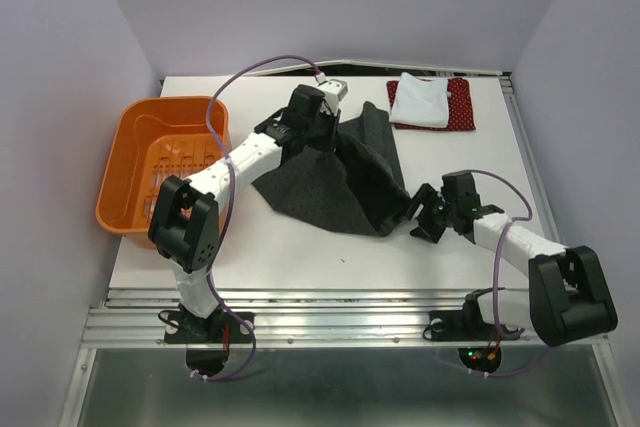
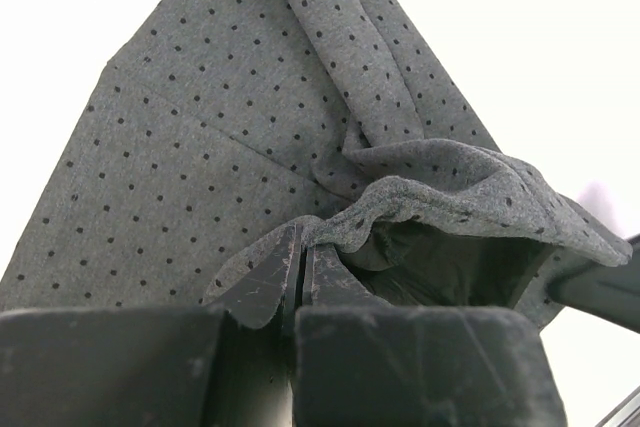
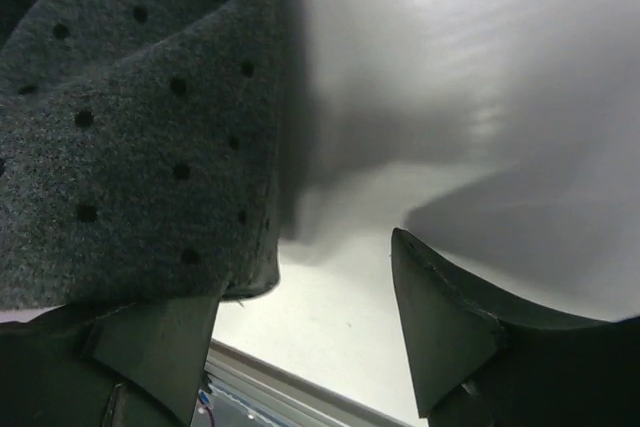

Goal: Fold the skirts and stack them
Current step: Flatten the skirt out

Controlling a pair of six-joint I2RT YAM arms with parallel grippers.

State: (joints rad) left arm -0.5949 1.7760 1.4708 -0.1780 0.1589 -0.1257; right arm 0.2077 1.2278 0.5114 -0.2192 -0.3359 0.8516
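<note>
Folds of grey skirt point(image 2: 200, 147) partly hide your left jaws, clamped shut on it; right jaws stand apart, its edge over one.

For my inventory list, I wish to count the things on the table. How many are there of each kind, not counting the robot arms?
Skirts: 3 (red skirt, white skirt, dark grey skirt)
Baskets: 1 (orange basket)
Total: 4
</note>
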